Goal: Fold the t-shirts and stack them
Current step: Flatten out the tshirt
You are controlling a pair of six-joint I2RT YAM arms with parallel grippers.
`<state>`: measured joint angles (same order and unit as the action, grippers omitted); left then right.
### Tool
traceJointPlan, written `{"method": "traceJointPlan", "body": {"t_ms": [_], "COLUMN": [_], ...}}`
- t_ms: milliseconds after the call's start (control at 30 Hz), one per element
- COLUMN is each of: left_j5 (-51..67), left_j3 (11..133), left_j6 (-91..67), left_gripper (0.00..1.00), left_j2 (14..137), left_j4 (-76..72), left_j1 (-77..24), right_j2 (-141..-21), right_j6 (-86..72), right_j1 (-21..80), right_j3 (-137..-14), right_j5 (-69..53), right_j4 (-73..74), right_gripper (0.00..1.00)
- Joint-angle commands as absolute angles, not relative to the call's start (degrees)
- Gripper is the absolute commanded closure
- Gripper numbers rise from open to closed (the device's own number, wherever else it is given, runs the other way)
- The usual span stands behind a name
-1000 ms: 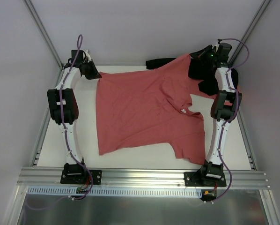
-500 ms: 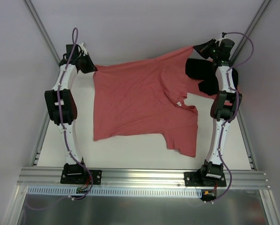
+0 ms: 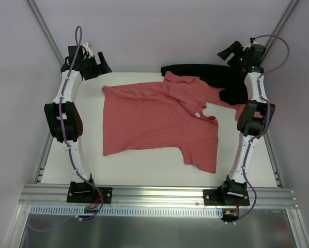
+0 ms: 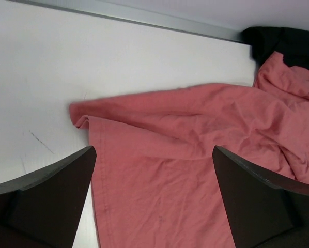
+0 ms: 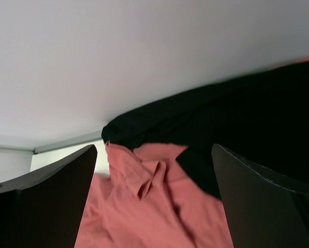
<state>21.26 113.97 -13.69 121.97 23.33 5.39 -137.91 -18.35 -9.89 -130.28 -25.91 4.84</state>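
A salmon-red t-shirt (image 3: 154, 116) lies spread and wrinkled on the white table (image 3: 144, 168), its collar toward the right and one sleeve near the front. Its far right corner is bunched against a black cloth (image 3: 206, 72). My left gripper (image 3: 100, 66) hangs open above the far left corner of the table, just beyond the shirt's corner; in the left wrist view the t-shirt (image 4: 196, 170) lies loose below the left gripper (image 4: 153, 150). My right gripper (image 3: 227, 53) is open and raised at the far right. Its wrist view shows the right gripper (image 5: 153, 147) empty above the t-shirt (image 5: 144, 206).
The black cloth (image 5: 237, 129) lies along the table's back edge and down the right side beside the right arm; it shows in the left wrist view as the black cloth (image 4: 278, 44). A metal rail (image 3: 159, 194) runs along the near edge. Walls close the back.
Both grippers have opened and let go of the shirt's far edge. The shirt has dropped flat onto the table and the left gripper has drawn up and back, the right one to the right.
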Motion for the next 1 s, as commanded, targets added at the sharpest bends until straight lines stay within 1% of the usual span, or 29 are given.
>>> {"method": "traceJointPlan", "body": {"t_ms": [0,33,67,100,133,167,200,233,267,367,500,600,767,967], "left_j5": [22.14,23.45,24.51,26.17,28.19,28.47,29.17,30.48,31.98,34.01,32.97,30.16,27.87,25.06], "left_j3": [108.59,105.59,102.60,95.61,91.80,88.71,82.59,79.83,77.63,69.90,67.77,68.02,70.84,68.47], "left_j6": [-14.49,-16.85,-18.44,-20.11,-21.34,-23.62,-24.60,-26.96,-27.77,-29.00,-29.09,-28.56,-28.74,-28.48], "left_gripper": [0.01,0.01,0.01,0.01,0.01,0.01,0.01,0.01,0.01,0.01,0.01,0.01,0.01,0.01], "left_j2": [112.25,108.67,106.72,104.70,100.68,98.89,97.22,94.86,93.96,92.38,92.81,93.86,98.96,100.55], "left_j4": [22.77,21.98,21.02,18.05,16.63,15.83,15.12,13.46,13.45,13.97,16.34,17.40,23.02,23.64], "left_j1": [6.15,5.98,5.80,5.54,5.10,3.53,2.65,1.77,0.71,-4.29,-8.61,-10.72,-13.18,-14.85], "right_j2": [-122.54,-118.08,-115.69,-113.40,-108.85,-106.81,-104.79,-103.11,-100.40,-97.39,-99.04,-99.23,-100.90,-103.27], "right_j6": [-11.87,-12.21,-12.83,-14.05,-14.50,-14.85,-14.94,-15.38,-15.55,-14.51,-10.11,-11.94,-13.97,-11.17], "right_j1": [-10.28,-10.28,-10.20,-10.11,-9.85,-9.67,-8.88,-8.35,-7.74,-3.35,6.73,10.53,12.74,12.83], "right_j3": [-125.45,-119.59,-116.31,-112.80,-105.80,-102.43,-99.00,-93.66,-90.91,-82.91,-79.29,-75.95,-74.88,-73.83], "right_j5": [-25.14,-25.14,-25.48,-26.53,-26.63,-26.98,-27.94,-28.38,-29.00,-31.72,-31.73,-31.20,-29.97,-27.43], "right_j4": [10.10,10.72,10.98,11.07,11.51,12.04,12.56,13.96,15.19,22.55,32.33,31.20,30.32,32.25], "right_gripper": [0.00,0.00,0.00,0.00,0.00,0.01,0.01,0.00,0.00,0.01,0.00,0.00,0.00,0.01]}}
